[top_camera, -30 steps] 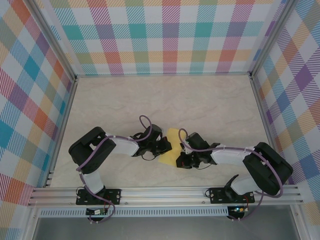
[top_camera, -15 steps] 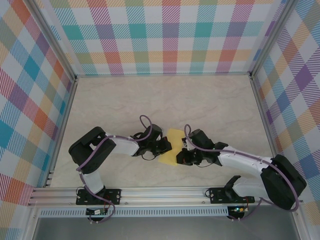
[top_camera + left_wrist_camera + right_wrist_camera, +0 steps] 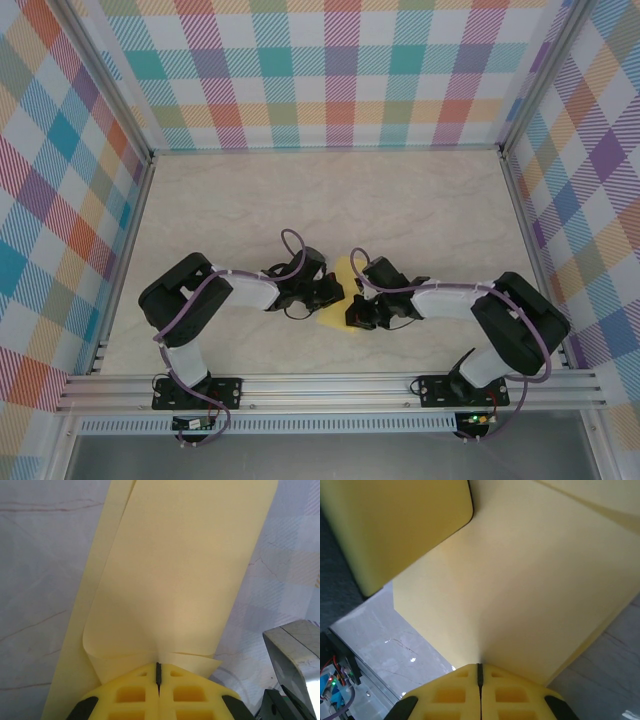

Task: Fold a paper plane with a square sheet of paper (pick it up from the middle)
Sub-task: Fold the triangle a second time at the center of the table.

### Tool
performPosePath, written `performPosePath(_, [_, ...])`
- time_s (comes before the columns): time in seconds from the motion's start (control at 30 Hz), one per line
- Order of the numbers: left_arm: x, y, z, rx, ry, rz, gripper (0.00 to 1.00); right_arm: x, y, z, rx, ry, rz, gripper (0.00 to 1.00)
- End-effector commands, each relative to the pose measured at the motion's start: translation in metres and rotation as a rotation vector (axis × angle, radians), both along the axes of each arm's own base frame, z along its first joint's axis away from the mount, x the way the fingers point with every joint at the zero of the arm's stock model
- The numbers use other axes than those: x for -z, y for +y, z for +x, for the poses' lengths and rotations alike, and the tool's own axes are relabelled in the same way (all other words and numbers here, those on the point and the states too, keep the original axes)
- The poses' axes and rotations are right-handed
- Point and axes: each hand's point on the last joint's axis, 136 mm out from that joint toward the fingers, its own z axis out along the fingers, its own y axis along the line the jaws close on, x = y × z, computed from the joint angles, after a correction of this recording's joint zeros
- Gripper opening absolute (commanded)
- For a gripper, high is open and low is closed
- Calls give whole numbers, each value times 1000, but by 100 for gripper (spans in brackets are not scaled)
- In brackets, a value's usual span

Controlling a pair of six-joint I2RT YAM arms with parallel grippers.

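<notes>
The square sheet of paper (image 3: 334, 318) is bright yellow and sits between the two arms, just in front of their bases. In the left wrist view the sheet (image 3: 175, 570) is doubled over, with a curled lower layer. My left gripper (image 3: 159, 666) is shut on its near edge. In the right wrist view the paper (image 3: 530, 580) bends up from my right gripper (image 3: 480, 666), which is shut on another edge. From above, the left gripper (image 3: 338, 292) and right gripper (image 3: 352, 314) almost meet over the sheet and hide most of it.
The pale marbled tabletop (image 3: 330, 200) stretches back to checked walls. An aluminium rail (image 3: 330, 388) runs along the near edge by the arm bases. A grey part of the right arm (image 3: 292, 652) shows beside the paper. A yellow finger of the left gripper (image 3: 395, 525) stands close.
The right arm's elbow swung out and then back in. Its gripper slid slightly left over the sheet, covering more of it. The left arm has stayed still.
</notes>
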Motion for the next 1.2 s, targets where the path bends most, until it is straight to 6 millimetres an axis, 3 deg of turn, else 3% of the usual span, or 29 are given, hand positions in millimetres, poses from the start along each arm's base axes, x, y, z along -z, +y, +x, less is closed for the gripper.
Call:
performPosePath(0.0, [38, 21, -19, 9, 79, 141, 0, 16, -16, -10, -5, 12, -74, 5])
performPosePath(0.13, [22, 12, -14, 33, 41, 101, 1, 24, -23, -20, -8, 37, -81, 5])
performPosePath(0.3, [-21, 1, -3, 46, -44, 34, 7, 25, -26, -22, -19, 41, -97, 4])
performPosePath(0.47, [-31, -1, -7, 57, -43, 3, 7, 25, -26, -20, -18, 37, -104, 3])
performPosePath(0.73, [-14, -7, -11, 89, -13, -3, 5, 26, -28, -21, -18, 38, -111, 3])
performPosePath(0.93, [15, 12, -5, 19, 9, 103, 1, 31, -32, -24, -15, 56, -133, 1])
performPosePath(1.17, [20, 27, 8, 0, 2, 139, 1, 38, -39, -29, -15, 77, -169, 0])
